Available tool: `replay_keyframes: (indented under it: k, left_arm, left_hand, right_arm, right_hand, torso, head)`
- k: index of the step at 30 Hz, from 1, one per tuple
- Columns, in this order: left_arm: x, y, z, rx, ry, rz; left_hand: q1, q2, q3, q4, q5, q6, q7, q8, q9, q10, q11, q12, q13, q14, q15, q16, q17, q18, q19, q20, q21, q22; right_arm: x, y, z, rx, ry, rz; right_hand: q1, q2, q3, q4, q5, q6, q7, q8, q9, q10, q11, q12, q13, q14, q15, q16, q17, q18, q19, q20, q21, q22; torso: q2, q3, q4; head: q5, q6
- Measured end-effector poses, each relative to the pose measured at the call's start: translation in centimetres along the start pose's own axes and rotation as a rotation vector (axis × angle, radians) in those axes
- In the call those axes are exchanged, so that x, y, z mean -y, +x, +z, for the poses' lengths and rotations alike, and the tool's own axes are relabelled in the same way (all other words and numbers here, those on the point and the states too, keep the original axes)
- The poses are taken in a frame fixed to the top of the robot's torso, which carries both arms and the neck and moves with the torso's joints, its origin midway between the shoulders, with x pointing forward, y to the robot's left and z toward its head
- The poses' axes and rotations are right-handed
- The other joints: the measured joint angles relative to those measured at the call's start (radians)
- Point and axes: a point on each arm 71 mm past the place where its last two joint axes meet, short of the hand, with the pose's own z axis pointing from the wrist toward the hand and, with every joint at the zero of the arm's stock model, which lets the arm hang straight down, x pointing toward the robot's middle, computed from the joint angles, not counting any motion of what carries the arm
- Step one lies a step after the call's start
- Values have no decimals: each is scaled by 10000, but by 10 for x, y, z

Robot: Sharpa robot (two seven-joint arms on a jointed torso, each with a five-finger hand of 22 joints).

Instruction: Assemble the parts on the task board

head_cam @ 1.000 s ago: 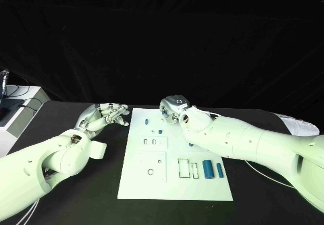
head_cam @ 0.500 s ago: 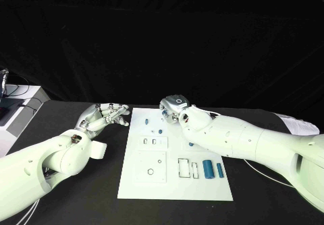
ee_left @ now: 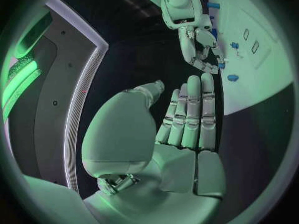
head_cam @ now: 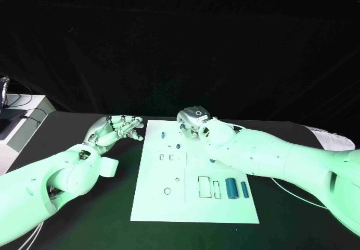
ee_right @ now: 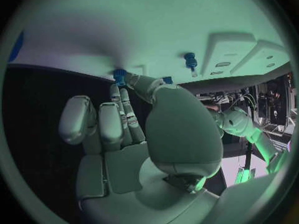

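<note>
1. The left robot hand [head_cam: 114,130] is seen above the dark desk [head_cam: 60,135], just beside the task board's left edge. Its fingers are held straight and side by side with the thumb apart; nothing is held in it.
2. The task board [head_cam: 195,203] lies flat in the middle of the desk, between the two arms.
3. A small blue part [head_cam: 163,135] stands near the board's far left corner. Two smaller blue parts [head_cam: 178,146] are seen just to its right; their shapes are too small to make out.
4. The right robot hand [head_cam: 196,124] is held over the board's far edge. In the right wrist view its fingertips [ee_right: 119,82] are closed on a small blue peg [ee_right: 118,75], which is held against the board. Another blue peg [ee_right: 190,60] stands in the board near it.
5. A blue piece [head_cam: 212,161] shows partly beside the right forearm.
6. Two blue cylinders [head_cam: 236,188], one thick and one thin, lie side by side near the board's right edge.
7. Count in the head view: six blue parts visible, one board. More may be hidden by the right robot hand.
8. Handling judgement: the parts look rigid, light and smooth, so slip is likely. Pegs are best pinched at the head; cylinders across the middle.
</note>
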Motion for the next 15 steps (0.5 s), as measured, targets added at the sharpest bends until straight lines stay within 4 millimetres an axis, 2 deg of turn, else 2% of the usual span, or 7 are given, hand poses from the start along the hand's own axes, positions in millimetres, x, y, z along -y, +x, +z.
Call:
replay_keyframes:
  k: [6, 9, 10, 13, 15]
  left_arm:
    - [0, -1, 0, 18, -15, 9]
    - [-1, -2, 0, 37, -24, 20]
    - [-1, -3, 0, 38, -29, 24]
    - [-1, -4, 0, 9, -38, 47]
    - [-1, -5, -1, -27, -35, 60]
  left_hand:
    - [0, 0, 0, 0, 0, 0, 0, 0, -1, 0, 0, 0, 0, 0, 0, 0, -1, 0, 0, 0, 0, -1]
    - [0, 0, 0, 0, 0, 0, 0, -39, -1, 0, 0, 0, -9, -35, 35, 0, -1, 0, 0, 0, 0, 14]
    - [0, 0, 0, 0, 0, 0, 0, -39, -1, 0, 0, 0, -9, -35, 35, 0, -1, 0, 0, 1, 0, 18]
    - [-6, -6, -10, -10, 0, -7, -7, -59, -1, -71, -3, 0, -13, -40, 30, 0, -2, 0, -74, 1, 69, 47]
    - [-98, -98, -69, -69, 0, -183, -73, -154, -2, -141, -72, 0, -20, -90, -19, 45, -2, -1, -117, 33, 114, 81]
  right_arm:
    - [2, -4, -9, 100, -119, 189]
    - [6, -11, -15, 228, -163, 365]
    - [9, -15, -18, 292, -144, 471]
    - [22, -28, -25, 442, 79, 885]
    - [31, -36, -31, 484, 272, 1218]
  right_hand:
    - [0, 0, -10, -2, 0, -38, -38, -32, 0, -29, -28, 0, -23, 0, 0, 0, -38, 1, 0, 0, -35, -50]
    - [-110, -110, -195, 77, 0, -138, -75, -88, -11, -44, -44, 0, -38, 0, 0, 1, -38, 1, 0, 0, -74, -42]
    - [-161, -161, -276, 159, 0, -171, -109, -88, -12, 60, -91, 69, -26, 3, -3, 1, 26, 2, 5, -5, -62, 40]
    - [-349, -344, -548, 430, 391, -279, -256, -184, 1, 924, -294, 415, 170, 123, -207, 359, 642, 1, 380, -175, 426, 732]
    - [-447, -350, -769, 510, 570, -295, -317, -184, 22, 1449, -412, 647, 358, 113, -264, 571, 982, 2, 553, -261, 687, 1084]
  torso:
    - [0, 0, -5]
    - [-3, 6, -19]
    - [-4, 11, -27]
    - [-22, 27, -70]
    - [-35, 41, -104]
  head:
    - [15, 19]
    - [32, 39]
    - [33, 46]
    - [60, 84]
    - [78, 106]
